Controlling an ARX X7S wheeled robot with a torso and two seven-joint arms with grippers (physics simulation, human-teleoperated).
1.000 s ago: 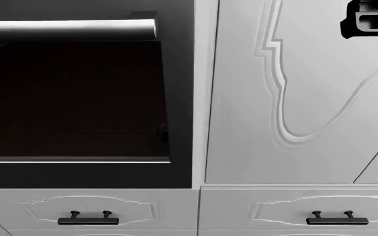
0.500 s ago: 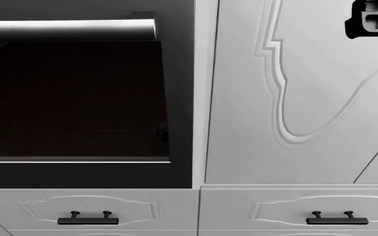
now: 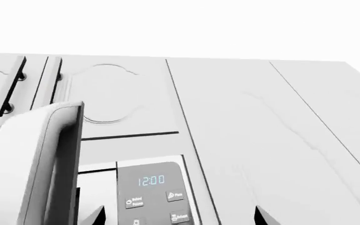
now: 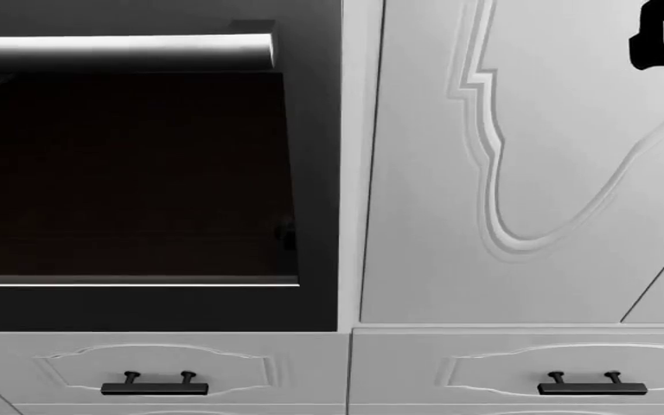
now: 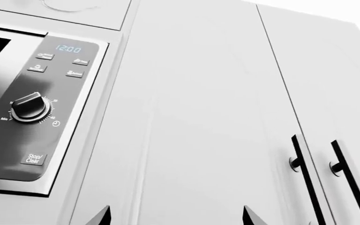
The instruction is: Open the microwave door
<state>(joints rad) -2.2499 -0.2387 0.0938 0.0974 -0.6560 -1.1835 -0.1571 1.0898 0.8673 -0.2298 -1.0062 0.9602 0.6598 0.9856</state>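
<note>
White panelled kitchen cabinets [image 4: 517,173] fill our views. The grey microwave with a dark control panel [image 5: 36,108] sits at the left of the right wrist frame. Its pale door [image 3: 36,164], swung ajar with its long edge upright, stands lower left in the left wrist frame. Our left gripper [image 3: 176,216] and right gripper [image 5: 176,216] are spread wide, holding nothing.

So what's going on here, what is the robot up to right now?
A two-armed robot is working on opening a microwave. In the left wrist view the microwave door looks swung out, seen edge-on beside the control panel, whose clock reads 12:00. The left gripper and right gripper are both open and hold nothing. The head camera shows the oven and drawers lower down.
</note>
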